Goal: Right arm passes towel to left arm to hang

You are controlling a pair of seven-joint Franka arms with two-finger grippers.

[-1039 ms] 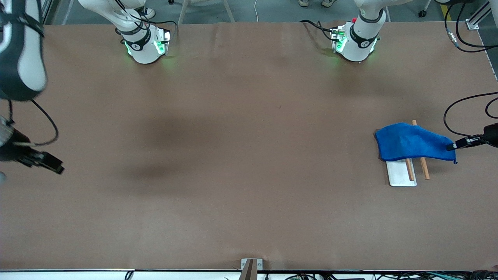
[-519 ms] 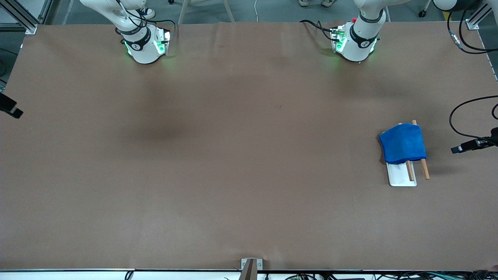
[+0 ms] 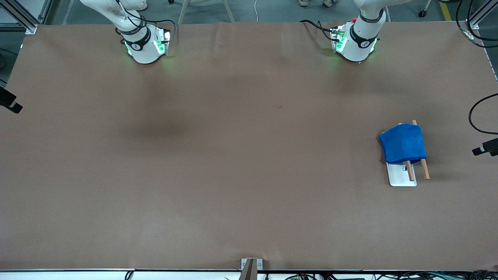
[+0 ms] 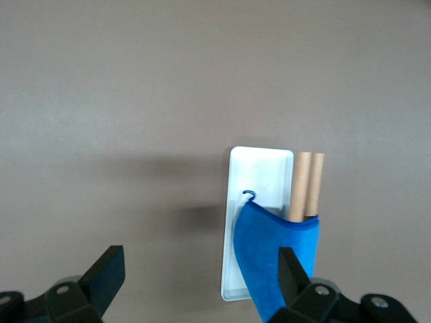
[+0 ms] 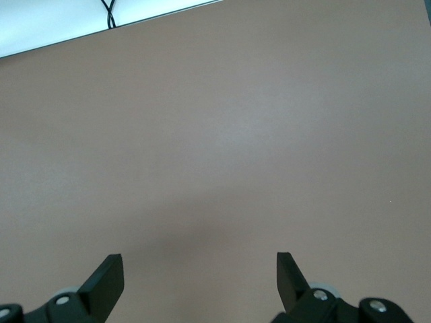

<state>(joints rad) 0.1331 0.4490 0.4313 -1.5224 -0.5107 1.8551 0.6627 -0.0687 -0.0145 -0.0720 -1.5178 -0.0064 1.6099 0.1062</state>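
Two wooden rods [image 3: 416, 163] carry the towel [image 3: 403, 147], draped on the white rack [image 3: 400, 177] toward the left arm's end of the table. In the front view we see the left gripper [image 3: 484, 149] and right gripper [image 3: 9, 103] only at the view's edges.

Left wrist view: fingers [image 4: 104, 276] spread, empty, over the towel [image 4: 279, 262] and rack [image 4: 259, 182].

Right wrist view: right gripper [image 5: 200, 279] open over bare table [image 5: 215, 134].

We judge the hanging done; next calls only for both arms to clear off.
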